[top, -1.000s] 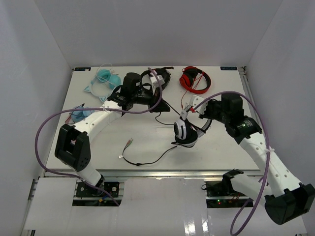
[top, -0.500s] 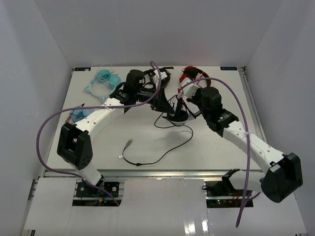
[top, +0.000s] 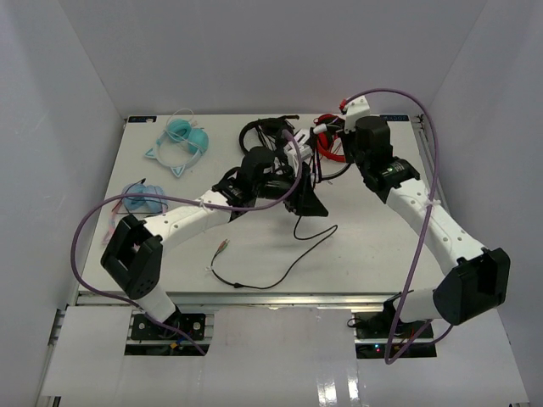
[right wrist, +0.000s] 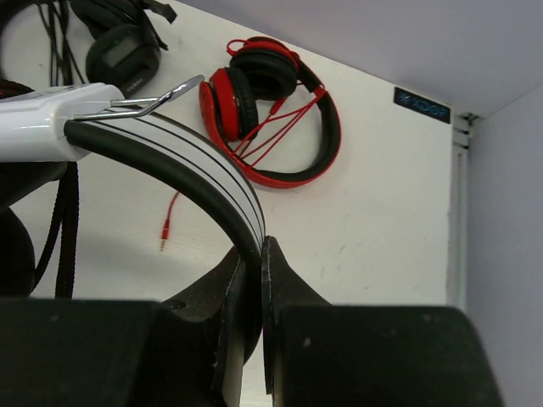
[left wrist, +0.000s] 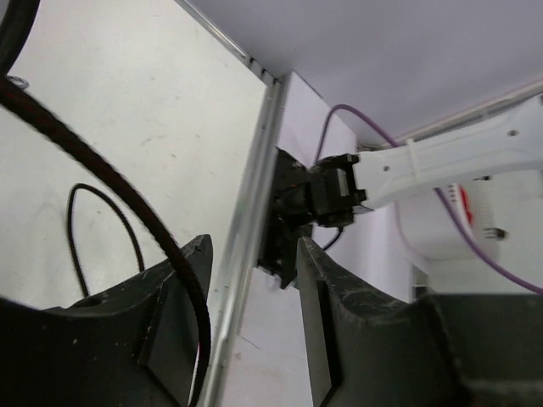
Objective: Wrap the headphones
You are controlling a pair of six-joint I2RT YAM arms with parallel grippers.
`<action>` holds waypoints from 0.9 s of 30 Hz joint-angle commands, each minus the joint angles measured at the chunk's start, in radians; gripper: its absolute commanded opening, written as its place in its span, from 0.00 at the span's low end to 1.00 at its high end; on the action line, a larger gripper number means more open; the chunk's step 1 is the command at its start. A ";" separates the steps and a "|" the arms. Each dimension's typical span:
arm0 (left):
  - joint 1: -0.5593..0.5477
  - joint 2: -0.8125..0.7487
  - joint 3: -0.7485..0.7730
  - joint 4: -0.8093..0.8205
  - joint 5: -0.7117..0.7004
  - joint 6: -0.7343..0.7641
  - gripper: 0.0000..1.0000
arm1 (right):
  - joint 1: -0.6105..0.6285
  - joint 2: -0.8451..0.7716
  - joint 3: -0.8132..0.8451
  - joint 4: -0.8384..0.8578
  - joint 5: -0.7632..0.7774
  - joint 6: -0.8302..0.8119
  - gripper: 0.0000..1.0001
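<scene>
**Senior:** Overhead view first.

**Inspector:** White counter (top: 382, 254). The left arm (top: 182, 222) reaches to the middle of it. The left gripper (top: 316, 209) sits high over the surface and points toward the near right. The right arm (top: 424, 222) reaches to the far side, above a red-and-black pair of headphones (top: 325, 134). The white over-ear headphones with black ear pads (top: 294, 153) are up off the counter between the two wrists. That spot is crowded and the detail is poor. Their thin black cable (top: 297, 254) drops down and loops across the near half of the counter.

**Senior:** Left wrist view?

**Inspector:** The jaws of the left gripper stand apart with a clear gap and clamp nothing. A stretch of the cable, close to the lens, arcs down across the frame and past the inner face of one finger (left wrist: 178, 322). I cannot tell whether it touches. Beyond the fingers are the counter's edge rail and the right arm's black base (left wrist: 305, 212).

**Senior:** Right wrist view?

**Inspector:** The right gripper (right wrist: 261, 254) is closed tight on the headband of the white headphones. The striped band rises up and to the left from the fingers to a white yoke. The red-and-black pair lies flat on the counter beneath. An all-black pair of headphones (right wrist: 119, 47) lies at the far left.
</scene>
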 commanded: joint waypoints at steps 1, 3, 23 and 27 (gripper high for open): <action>-0.100 -0.103 -0.137 0.139 -0.248 0.162 0.57 | -0.078 -0.046 0.110 0.009 -0.221 0.276 0.08; -0.141 -0.126 -0.219 0.212 -0.325 0.223 0.64 | -0.105 -0.051 0.130 -0.004 -0.294 0.311 0.08; -0.235 0.136 -0.486 1.018 -0.658 0.330 0.56 | -0.290 -0.229 0.073 -0.008 -0.634 0.492 0.08; -0.249 0.133 -0.588 1.176 -0.653 0.356 0.66 | -0.295 -0.226 0.074 -0.008 -0.643 0.490 0.08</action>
